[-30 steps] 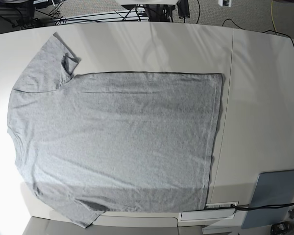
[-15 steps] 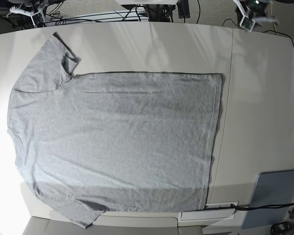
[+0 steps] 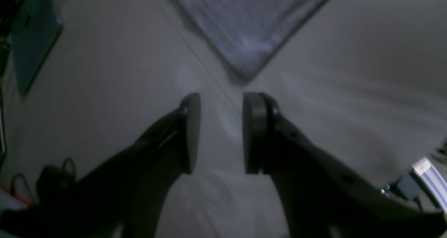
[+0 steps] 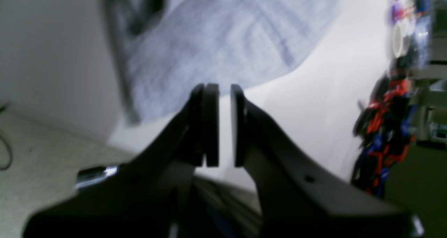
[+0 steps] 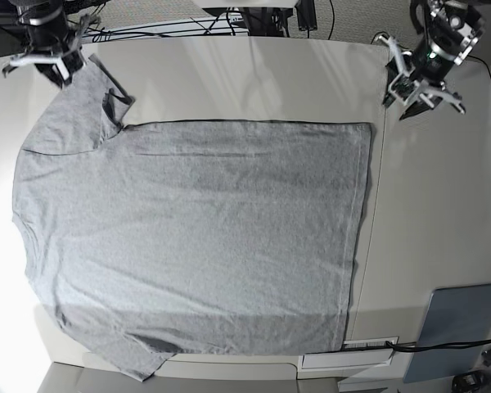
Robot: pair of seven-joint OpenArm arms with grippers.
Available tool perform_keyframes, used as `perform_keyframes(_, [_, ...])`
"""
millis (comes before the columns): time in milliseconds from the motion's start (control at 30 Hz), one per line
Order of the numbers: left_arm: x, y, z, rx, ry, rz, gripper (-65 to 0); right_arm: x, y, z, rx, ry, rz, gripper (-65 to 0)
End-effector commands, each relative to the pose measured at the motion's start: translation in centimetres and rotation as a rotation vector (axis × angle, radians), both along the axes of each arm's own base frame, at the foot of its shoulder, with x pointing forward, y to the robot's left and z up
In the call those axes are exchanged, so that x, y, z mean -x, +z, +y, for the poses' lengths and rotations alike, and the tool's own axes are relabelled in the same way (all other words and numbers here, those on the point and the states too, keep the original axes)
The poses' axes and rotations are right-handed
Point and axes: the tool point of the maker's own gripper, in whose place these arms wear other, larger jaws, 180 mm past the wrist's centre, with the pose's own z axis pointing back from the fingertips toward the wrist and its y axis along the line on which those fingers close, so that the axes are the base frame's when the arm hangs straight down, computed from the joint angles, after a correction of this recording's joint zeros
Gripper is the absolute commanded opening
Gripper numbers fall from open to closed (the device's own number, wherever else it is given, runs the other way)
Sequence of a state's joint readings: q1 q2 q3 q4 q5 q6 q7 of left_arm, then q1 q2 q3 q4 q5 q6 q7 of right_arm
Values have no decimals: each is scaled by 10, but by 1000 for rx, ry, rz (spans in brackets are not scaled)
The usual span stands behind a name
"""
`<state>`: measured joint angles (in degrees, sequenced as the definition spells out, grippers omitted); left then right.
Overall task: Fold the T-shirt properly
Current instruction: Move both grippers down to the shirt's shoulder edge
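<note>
The left end effector (image 5: 415, 88) hovers over bare desk (image 5: 442, 188) just beyond the T-shirt's (image 5: 196, 237) hem corner, jaws spread and empty. The right end effector (image 5: 56, 64) hangs above the near sleeve, jaws nearly together with a thin gap, gripping nothing. The T-shirt lies flat across the desk.

My large heather-grey short-sleeved cotton T-shirt (image 5: 196, 237) lies flat and spread open on the table, not folded. I see only its plain side; no lettering shows. Its straight hem points to my left side, its shoulders to my right. One sleeve reaches toward the near edge, the other hangs slightly over the far edge.
</note>
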<state>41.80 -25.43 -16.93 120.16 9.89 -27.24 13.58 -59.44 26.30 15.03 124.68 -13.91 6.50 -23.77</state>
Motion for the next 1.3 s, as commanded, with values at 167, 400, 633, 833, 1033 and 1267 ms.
perform_keyframes(167, [-7,-12,-49,-21,-122,-37,-434,-20,11,-9,52,-13,-31,-508])
perform_keyframes(400, [-18,-51,-60,-52,-151,7,-413,-32,16,-14,117,85,8,-380])
perform_keyframes(633, [-40,-73,-51,-158,-132,5,-413,-32,16,-18,134,72,19,-380])
perform_keyframes(833, [-55,-93,-46,-187,-140,40,-413,-31,16,-20,140,66,25,-380])
perform_keyframes(1033, [-59,-107,-38,-209,-132,74,-413,-38,21,-21,166,104,24,-380])
perform_keyframes(1267, [-49,-118,-18,-290,-189,126,-413,-39,21,-21,172,121,30,-380])
